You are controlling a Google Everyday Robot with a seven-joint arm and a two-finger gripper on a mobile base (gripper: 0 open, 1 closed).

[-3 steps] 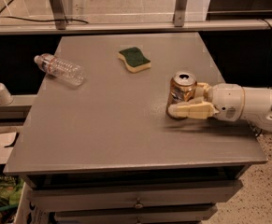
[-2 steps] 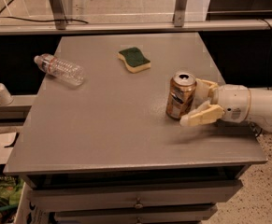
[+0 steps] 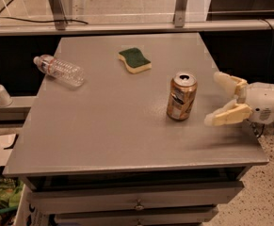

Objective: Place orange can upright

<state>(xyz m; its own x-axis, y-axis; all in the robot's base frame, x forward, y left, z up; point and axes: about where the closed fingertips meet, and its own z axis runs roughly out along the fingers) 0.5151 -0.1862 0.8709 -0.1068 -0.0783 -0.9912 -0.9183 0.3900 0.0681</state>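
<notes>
A dented, shiny orange-copper aluminium can (image 3: pixel 181 97) is seen upright, long axis vertical, near one edge of the grey tabletop (image 3: pixel 103 126). At that edge the white pincer (image 3: pixel 215 99) is spread wide and empty, apparently just clear of the can.

Looks like a robot test lab here: a plain grey metal cabinet (image 3: pixel 127 140) with drawers (image 3: pixel 136 204) serving as the bench, speckled hard floor (image 3: pixel 252 206) below, bare metal frame posts (image 3: pixel 56 6) behind, a black cable (image 3: pixel 33 19) lying across the floor, and the white gripper (image 3: pixel 213 99) hanging at the cabinet's right edge, fingers spread wide
</notes>
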